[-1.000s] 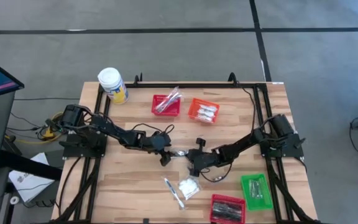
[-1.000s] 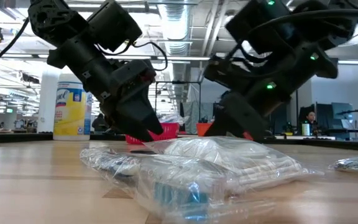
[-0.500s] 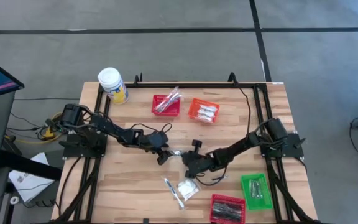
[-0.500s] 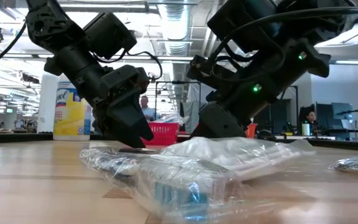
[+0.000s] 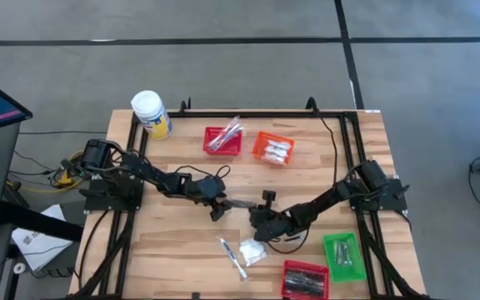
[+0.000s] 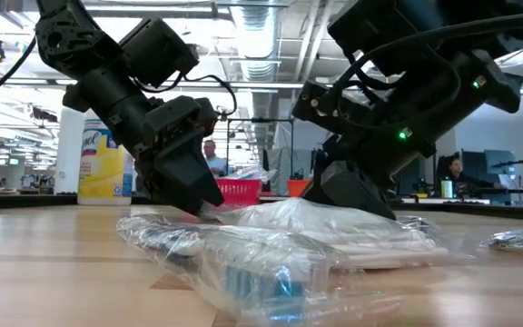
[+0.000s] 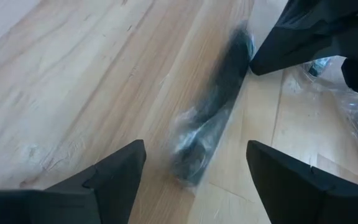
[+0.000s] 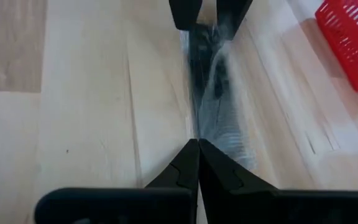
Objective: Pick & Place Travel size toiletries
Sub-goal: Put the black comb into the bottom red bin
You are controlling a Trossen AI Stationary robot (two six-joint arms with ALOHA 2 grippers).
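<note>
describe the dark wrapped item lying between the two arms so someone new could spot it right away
On the wooden table, look at the middle, where the two arms meet. A slim dark stick in clear wrap lies between the open left pincer and the shut right pincer. Unlike the white packets nearer the front edge, it is dark and long.

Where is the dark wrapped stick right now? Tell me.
In the high view, the dark wrapped stick lies mid-table between the left claw and the right claw, near side of the red basket.

A wrapped stick (image 5: 238,202) lies mid-table (image 5: 165,242) between both grippers; more packets (image 5: 252,251) lie nearer the front edge.
</note>
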